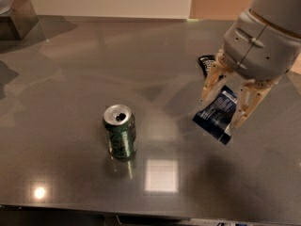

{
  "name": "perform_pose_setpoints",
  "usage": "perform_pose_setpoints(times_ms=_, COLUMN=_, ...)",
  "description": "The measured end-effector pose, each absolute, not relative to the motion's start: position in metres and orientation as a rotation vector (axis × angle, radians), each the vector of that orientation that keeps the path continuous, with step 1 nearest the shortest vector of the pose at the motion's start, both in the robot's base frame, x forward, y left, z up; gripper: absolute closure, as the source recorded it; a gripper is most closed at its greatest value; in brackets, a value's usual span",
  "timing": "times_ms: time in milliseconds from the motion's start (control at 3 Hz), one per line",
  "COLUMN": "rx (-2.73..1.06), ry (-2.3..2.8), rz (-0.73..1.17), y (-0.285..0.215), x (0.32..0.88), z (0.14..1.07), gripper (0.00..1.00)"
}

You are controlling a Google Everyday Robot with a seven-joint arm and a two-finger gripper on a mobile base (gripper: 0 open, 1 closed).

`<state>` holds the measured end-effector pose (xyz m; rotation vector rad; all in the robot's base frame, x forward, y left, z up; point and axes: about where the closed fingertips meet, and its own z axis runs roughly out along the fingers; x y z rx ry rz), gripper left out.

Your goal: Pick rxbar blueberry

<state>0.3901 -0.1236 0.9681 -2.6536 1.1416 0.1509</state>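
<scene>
Rxbar blueberry (215, 114): flat glossy rectangle, tilted, clamped in tool (219, 113), table (70, 79) right.

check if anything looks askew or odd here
Only the rxbar blueberry: it hangs tilted, corner down, pinched in the claw at the right. The green can stands upright; nothing is spilled.
</scene>
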Motion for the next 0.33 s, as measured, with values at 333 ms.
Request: perform_pose_setpoints(times_ms=333, rx=-2.625, ry=1.134, rz=0.108, y=-0.1184, x=0.3994, z=0.9700, gripper=1.00)
